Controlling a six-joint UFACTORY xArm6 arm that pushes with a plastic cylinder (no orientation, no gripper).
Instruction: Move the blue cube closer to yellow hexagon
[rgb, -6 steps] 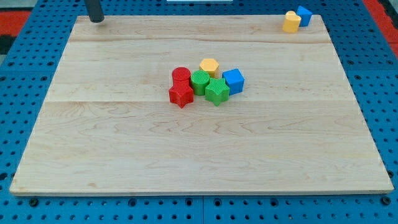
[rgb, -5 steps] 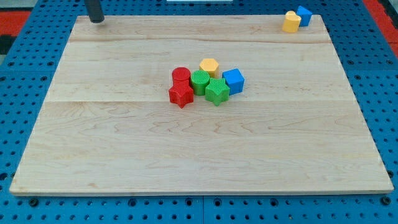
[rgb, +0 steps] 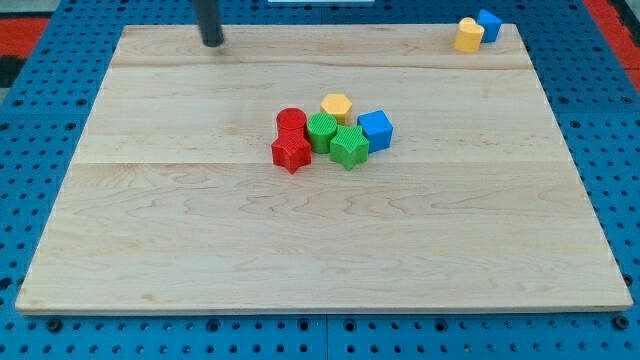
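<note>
In the camera view, my tip (rgb: 213, 43) is standing near the upper left of the frame, on the far strip of the wooden board (rgb: 320, 240), well apart from every block; the rod is ending in a plain point, so there are no fingers to be apart or together. The blue cube (rgb: 376, 130) is sitting just right of the frame's centre, at the right end of a tight cluster. The yellow hexagon (rgb: 336, 107) is lying just to its upper left, near it but with a sliver of board showing between them. The green star (rgb: 349, 146) is touching the blue cube's lower left side, and the green cylinder (rgb: 321, 131) is sitting just left of that star, below the yellow hexagon. The red cylinder (rgb: 291, 122) is pressing against the green cylinder's left side, with the red star (rgb: 291, 153) just below it. In the upper right corner of the frame, a second yellow block (rgb: 468, 35) and a second blue block (rgb: 489, 24) are resting side by side at the board's far edge, well apart from the cluster and from my tip
</note>
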